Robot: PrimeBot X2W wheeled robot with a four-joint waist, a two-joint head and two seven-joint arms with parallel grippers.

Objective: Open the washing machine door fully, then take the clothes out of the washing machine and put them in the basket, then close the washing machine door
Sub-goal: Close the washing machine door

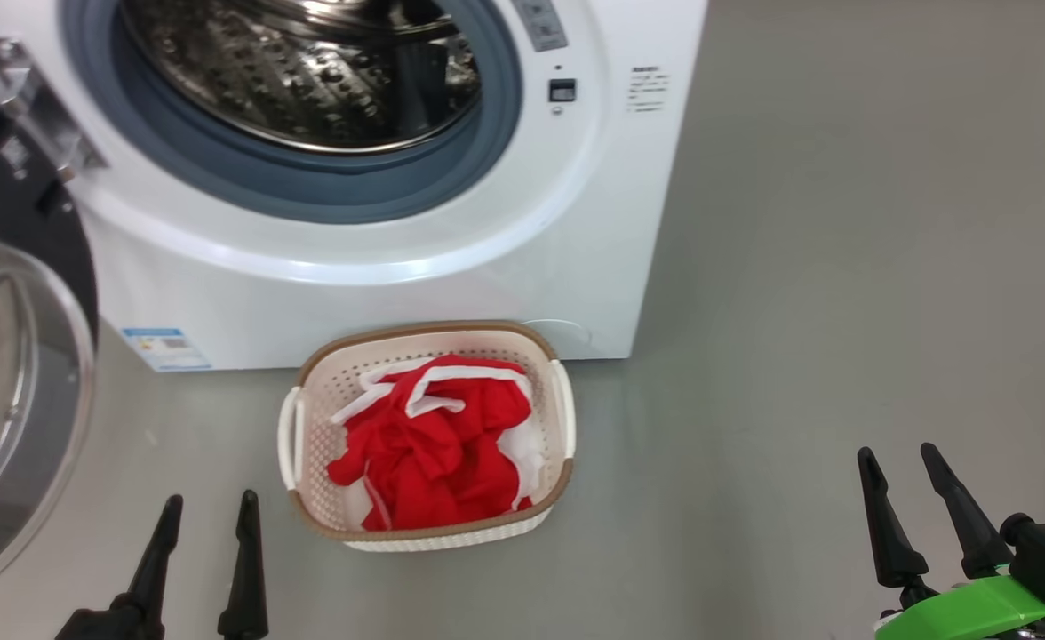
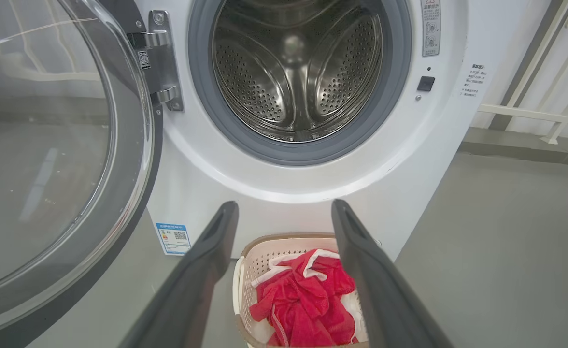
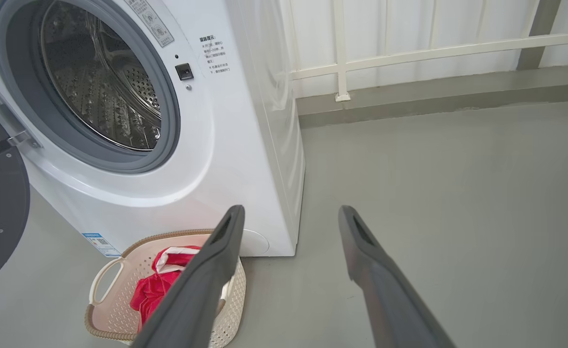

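washing machine (image 1: 451,293): white front-loader; drum bare as far as can be seen.
washing machine door (image 1: 16,373): swung wide on its hinge, just left of the left gripper (image 1: 211,500). Rigid, probably weighty, gloss likely slick, glass fragile; best pushed at the black rim opposite the hinge.
basket (image 1: 567,480): on the floor against the machine, between both grippers.
clothes (image 1: 434,444): red, soft, light; heaped inside the basket.
right gripper (image 1: 897,451): like the left, jaws spread, empty.
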